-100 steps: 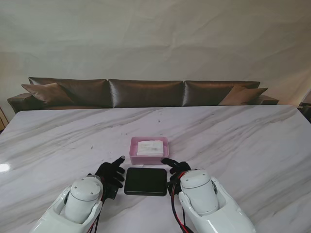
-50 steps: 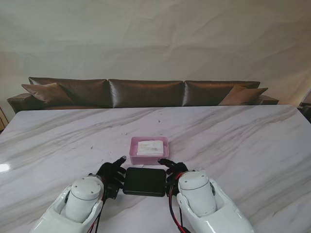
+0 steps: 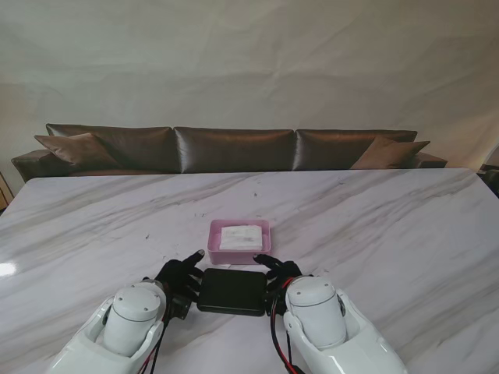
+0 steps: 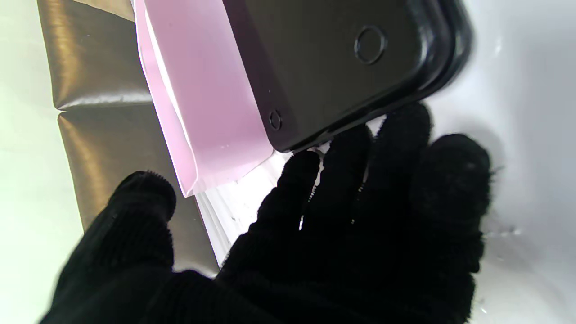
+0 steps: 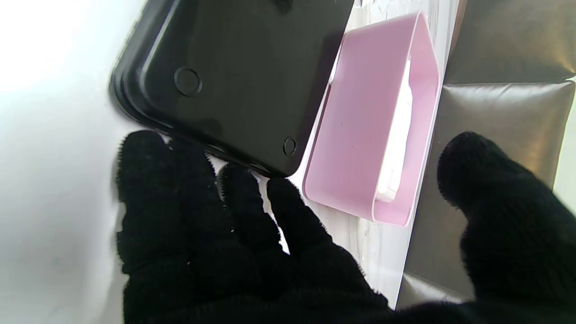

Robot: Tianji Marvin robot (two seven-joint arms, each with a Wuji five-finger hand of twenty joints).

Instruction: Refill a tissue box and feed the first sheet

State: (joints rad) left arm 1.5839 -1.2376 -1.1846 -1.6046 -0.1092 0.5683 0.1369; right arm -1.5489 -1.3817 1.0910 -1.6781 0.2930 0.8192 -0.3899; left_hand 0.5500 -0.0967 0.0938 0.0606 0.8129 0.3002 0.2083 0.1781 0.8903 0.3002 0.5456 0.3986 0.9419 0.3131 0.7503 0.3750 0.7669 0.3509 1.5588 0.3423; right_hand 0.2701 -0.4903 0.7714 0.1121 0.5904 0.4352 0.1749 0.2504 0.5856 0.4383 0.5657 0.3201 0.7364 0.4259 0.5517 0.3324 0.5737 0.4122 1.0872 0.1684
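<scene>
Change: right hand (image 3: 279,274) has edged only slightly closer to the flat black rectangular lid (image 3: 231,291) since a second ago.
Fingers: both hands' fingers touch its short ends at 9 and 3 o'clock, spread, not yet grasping; left hand (image 3: 179,278).
Why: probably bracketing it for a two-handed lift.
Count: one lid, one pink plastic tray (image 3: 239,254) holding one white tissue stack (image 3: 240,237), at 12 o'clock on the marble table (image 3: 390,226).

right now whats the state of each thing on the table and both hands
pink tray: upright, open top, tissue stack inside
tissues: folded, lying in the tray
black box: flat on the table, between the hands
left hand: open, fingertips at the box's edge
right hand: open, fingertips at the box's other edge
</scene>
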